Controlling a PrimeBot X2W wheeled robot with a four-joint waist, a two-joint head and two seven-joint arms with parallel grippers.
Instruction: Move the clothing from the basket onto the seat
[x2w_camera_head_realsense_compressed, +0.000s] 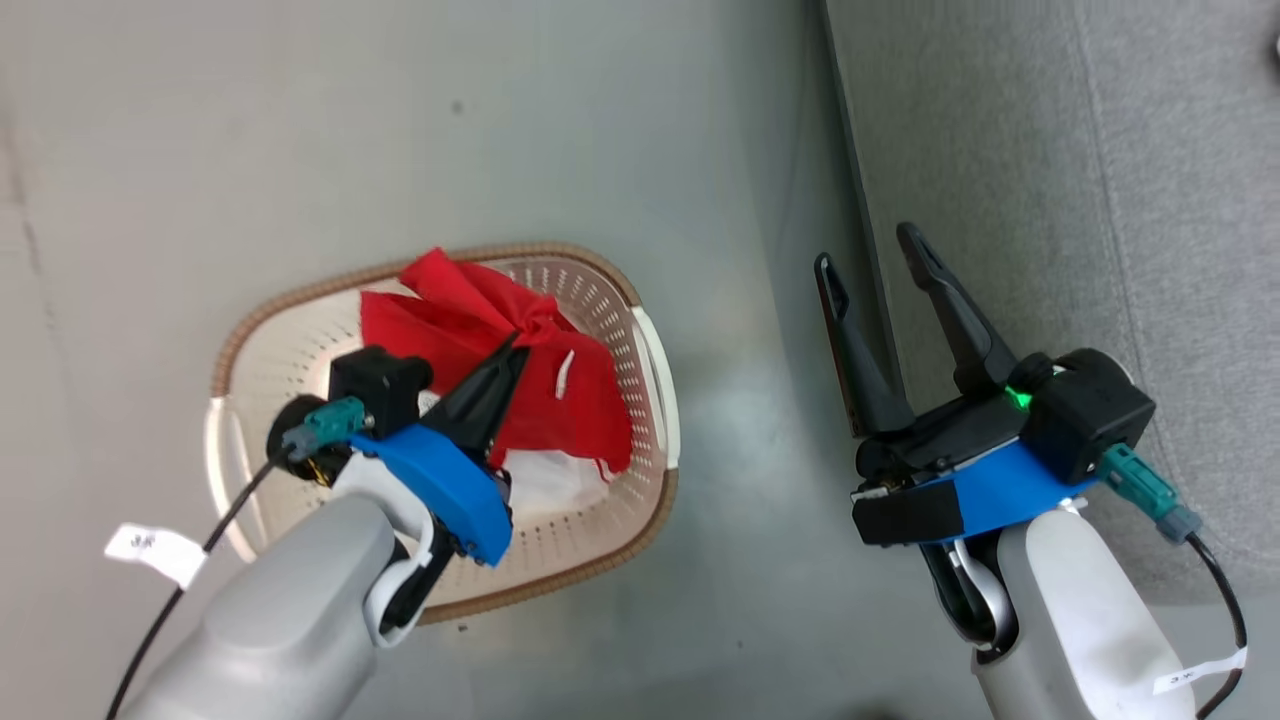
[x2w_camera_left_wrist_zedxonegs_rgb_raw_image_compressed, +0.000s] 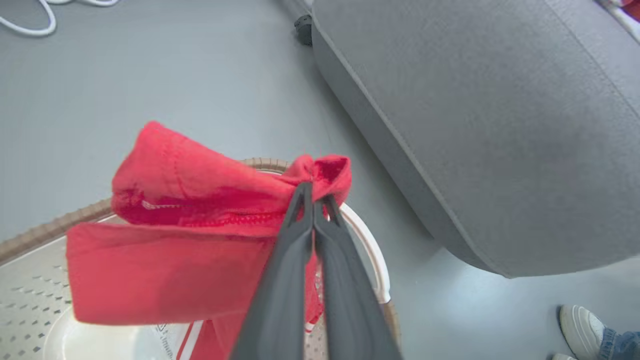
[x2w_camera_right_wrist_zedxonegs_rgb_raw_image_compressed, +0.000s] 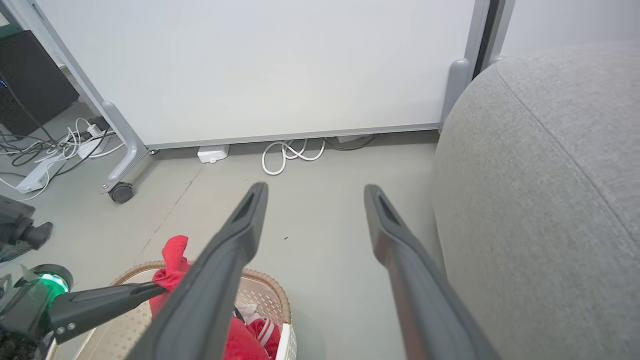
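Fingers (x2w_camera_head_realsense_compressed: 485, 395) of the left gripper (x2w_camera_head_realsense_compressed: 515, 350) are pinched tight on a bunch of red clothing (x2w_camera_head_realsense_compressed: 450, 315), holding it up over the cream basket (x2w_camera_head_realsense_compressed: 300, 300) directly beneath them. More red cloth hangs down into the basket. The right gripper (x2w_camera_head_realsense_compressed: 868, 252) has its fingers spread wide and empty, beside the edge of the grey seat (x2w_camera_head_realsense_compressed: 1100, 200), well apart from the basket.

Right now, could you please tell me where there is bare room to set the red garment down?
The near part of the grey seat cushion, right of the open right gripper, is bare. The floor strip between basket and seat is bare too. The basket is crowded: the shut left gripper holds red clothing above more of it.
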